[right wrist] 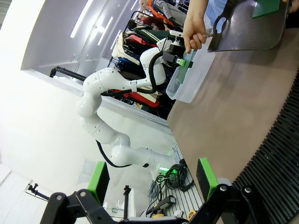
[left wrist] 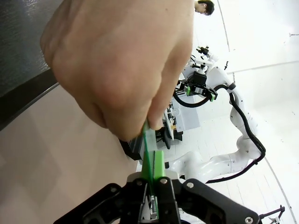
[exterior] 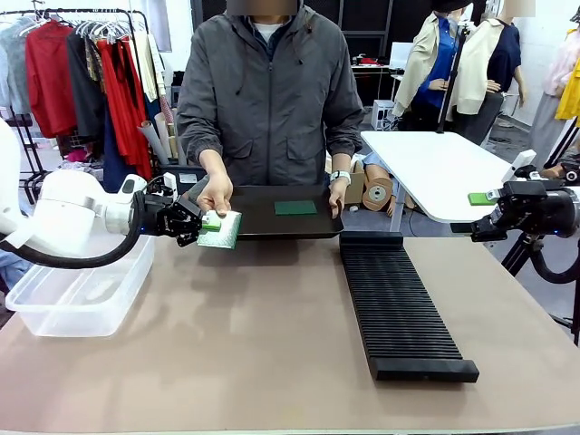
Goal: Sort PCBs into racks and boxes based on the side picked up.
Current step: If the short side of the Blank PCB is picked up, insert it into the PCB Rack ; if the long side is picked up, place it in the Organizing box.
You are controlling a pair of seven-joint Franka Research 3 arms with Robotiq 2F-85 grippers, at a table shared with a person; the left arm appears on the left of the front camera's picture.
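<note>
Left claw [exterior: 205, 225] is clamping the PCB [exterior: 227, 234] edge-on, w/ person's hand [exterior: 215, 192] pinching just past claw's tips. Board's looking thin, stiff, light, prob slippery.

Robotics lab set up in a garment room
Hanging garments [exterior: 50, 77], a white worktable [exterior: 439, 168] and a white robot arm [exterior: 72, 213] surround the brown table [exterior: 272, 344].

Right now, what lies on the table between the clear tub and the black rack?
Nothing; the front view shows bare table between tub and rack.
</note>
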